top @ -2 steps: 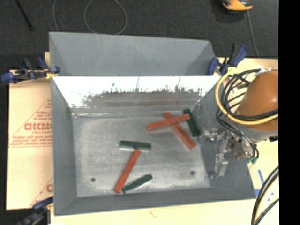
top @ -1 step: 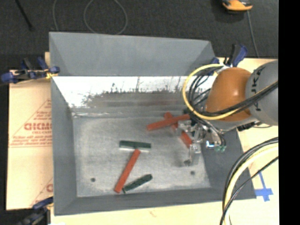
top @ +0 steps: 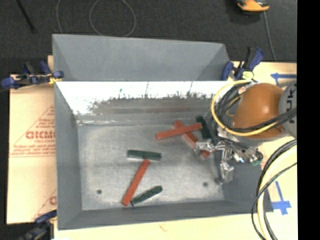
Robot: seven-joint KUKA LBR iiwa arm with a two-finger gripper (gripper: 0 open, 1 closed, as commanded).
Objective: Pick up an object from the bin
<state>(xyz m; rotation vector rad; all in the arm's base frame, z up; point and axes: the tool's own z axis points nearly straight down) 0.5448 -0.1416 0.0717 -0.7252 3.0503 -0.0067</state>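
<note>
- A grey metal bin with sloping walls is being viewed from above, with a few loose sticks scattered on its floor.
- The two-finger gripper is being held low at the right end of the bin floor, beneath the arm's orange wrist cover and yellow cables.
- Whether the gripper is being kept wide or narrow cannot be told; its metal parts are being muddled with the cabling, and nothing is being seen clamped in it.
- Two flat red sticks lying crossed are being taken as the nearest things, just beside the gripper toward the back wall. A short dark green bar is being seen against their right ends.
- A small reddish end is being glimpsed right at the gripper; whether it belongs to one of those crossed sticks cannot be told.
- Well apart, toward the middle of the floor, a dark green flat bar is being touched by the upper end of a long red stick. A second dark green bar is being seen beside that stick's lower end.
- The step in hand is being judged as the approach to a grasp, with no pick made yet.
- For the next move, one of the crossed red sticks is probably being called for as target. The gripper would need to be lined up across its narrow width, clear of the stick lying over it and the side wall, before being closed and raised.
</note>
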